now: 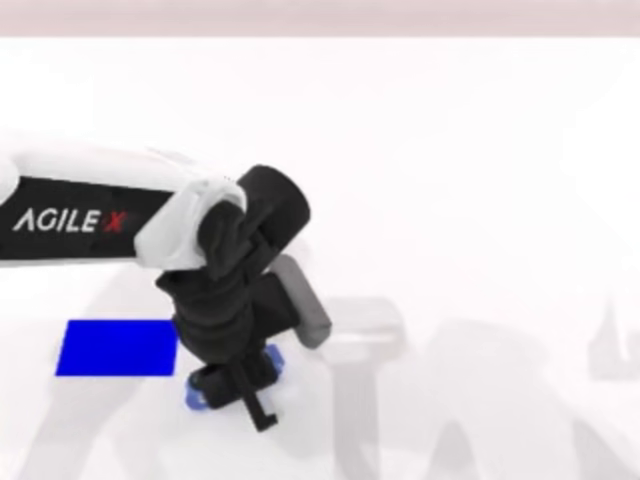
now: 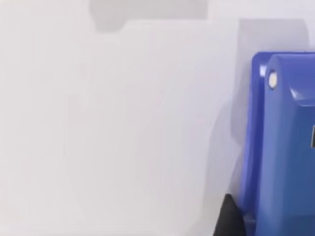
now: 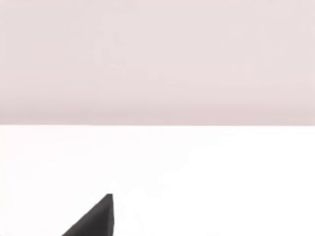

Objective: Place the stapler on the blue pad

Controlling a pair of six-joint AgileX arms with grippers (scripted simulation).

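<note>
Blue pad [image 1: 116, 348]: flat plain blue rectangle lying on the white table [image 1: 470, 180], at the near left; nothing rests on it.
Left arm writing: white letters "AGILE" and a red "X" read along the black band of the left arm, which reaches in from the left edge.
Left gripper [image 1: 238, 385]: points down at the table just right of the blue pad, directly over the stapler; whether its fingers are wide, narrow or closed on the stapler cannot be told from the top view, since the wrist hides them.
Stapler [image 1: 272, 358]: under the left gripper, just beside the pad's right edge and off it; only blue bits show around the black gripper in the top view. The left wrist view shows its blue body [image 2: 285, 147] close up, with a small white round mark near one end, and a dark fingertip [image 2: 229, 219] right next to it.
Containers: no bins, trays or boxes in view.
Right gripper: outside the top view; the right wrist view shows only a dark finger tip [image 3: 96, 219] over bare white table.
</note>
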